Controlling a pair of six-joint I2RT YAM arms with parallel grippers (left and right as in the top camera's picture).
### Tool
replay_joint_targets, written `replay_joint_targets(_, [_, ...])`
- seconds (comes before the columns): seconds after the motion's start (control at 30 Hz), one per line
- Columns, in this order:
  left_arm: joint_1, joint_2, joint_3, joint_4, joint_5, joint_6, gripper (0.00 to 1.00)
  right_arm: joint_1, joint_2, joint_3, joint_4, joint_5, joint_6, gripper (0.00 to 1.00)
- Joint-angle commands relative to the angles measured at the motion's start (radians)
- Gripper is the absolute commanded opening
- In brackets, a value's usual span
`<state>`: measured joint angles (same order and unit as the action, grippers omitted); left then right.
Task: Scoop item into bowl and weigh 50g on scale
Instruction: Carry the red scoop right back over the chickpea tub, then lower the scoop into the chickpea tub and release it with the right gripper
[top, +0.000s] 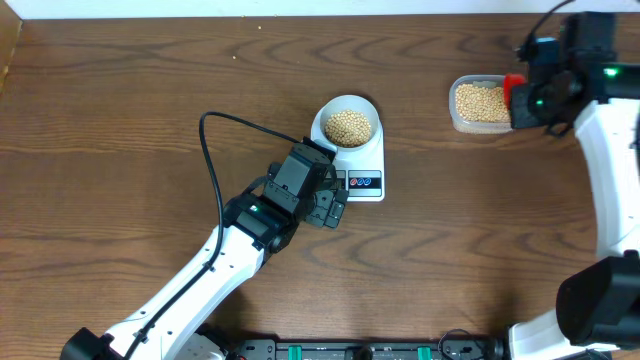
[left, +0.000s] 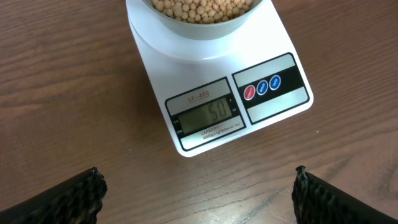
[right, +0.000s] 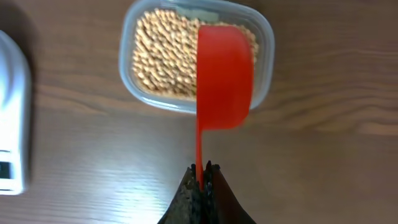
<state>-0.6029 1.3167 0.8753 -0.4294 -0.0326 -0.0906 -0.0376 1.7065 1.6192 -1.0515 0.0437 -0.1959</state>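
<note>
Fifty shown on scale (left: 186, 74) under bowl (left: 199, 28).
Scoop (right: 224, 74) clamped by right gripper (right: 202, 171) over 2 o'clock tub (right: 129, 62); left gripper (left: 198, 177) spread wide.

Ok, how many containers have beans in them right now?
2: the bowl on the scale, and the clear tub at far right, under the red scoop.

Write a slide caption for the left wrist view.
Bowl of beans on the scale, display reading 50; left gripper open, touching nothing.

One scale (left: 211, 118), one bowl (left: 199, 28), one clear tub (right: 126, 59), one red scoop (right: 224, 74) — beans (right: 161, 56) uncountable, perhaps hundreds.
</note>
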Motion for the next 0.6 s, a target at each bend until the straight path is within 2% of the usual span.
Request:
replay_joint_targets(0.0, [0.005, 0.003, -0.01, 0.0, -0.009, -0.001, 0.98, 0.048, -0.008, 0.004, -0.001, 0.221, -0.031, 0.01])
replay_joint_targets(0.57, [0.005, 0.003, -0.01, 0.0, -0.009, -0.001, 0.98, 0.078, -0.008, 0.004, -0.001, 0.243, -0.045, 0.01])
